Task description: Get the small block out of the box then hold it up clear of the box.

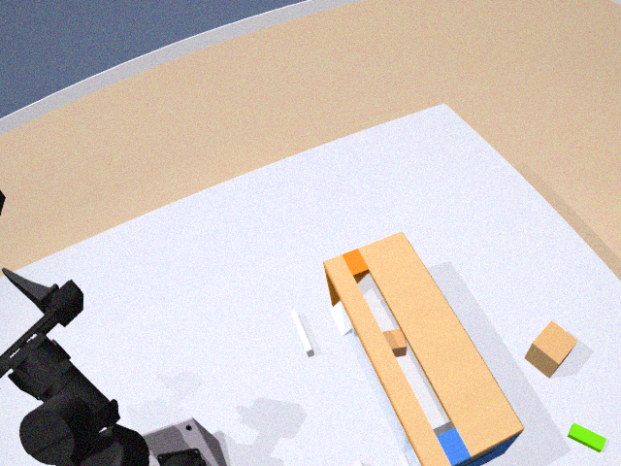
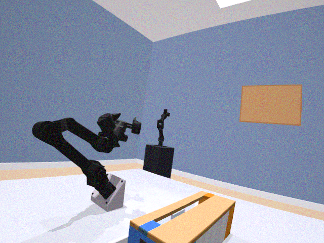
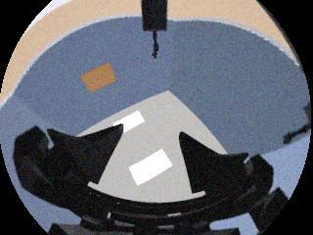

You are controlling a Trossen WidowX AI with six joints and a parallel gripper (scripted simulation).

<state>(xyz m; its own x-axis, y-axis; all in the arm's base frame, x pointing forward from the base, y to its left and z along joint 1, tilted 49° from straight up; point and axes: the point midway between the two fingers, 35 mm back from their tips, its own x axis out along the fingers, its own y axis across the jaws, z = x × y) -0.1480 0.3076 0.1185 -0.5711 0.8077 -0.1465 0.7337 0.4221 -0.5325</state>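
The box [image 1: 441, 331] [image 2: 198, 216] has a wood-coloured top with a long slot, an orange end [image 1: 355, 261] [image 2: 209, 195] and a blue end [image 1: 453, 445] [image 2: 150, 225]. Through the slot, a small brown block [image 1: 397, 342] shows inside, near mid-length, in the top view. I cannot make it out in the exterior view, and the wrist view does not show it. My gripper [image 2: 127, 116] [image 3: 152, 130] is open and empty, raised high above the table near the arm's base and well away from the box. It points up towards the ceiling.
On the table [image 1: 241, 241], a white bar [image 1: 302, 333] lies beside the box on the arm's side. A wooden cube [image 1: 550, 349] and a bright green block [image 1: 586, 437] lie on its other side. A dark pedestal [image 2: 158, 160] with another small arm [image 2: 160, 125] stands in the background.
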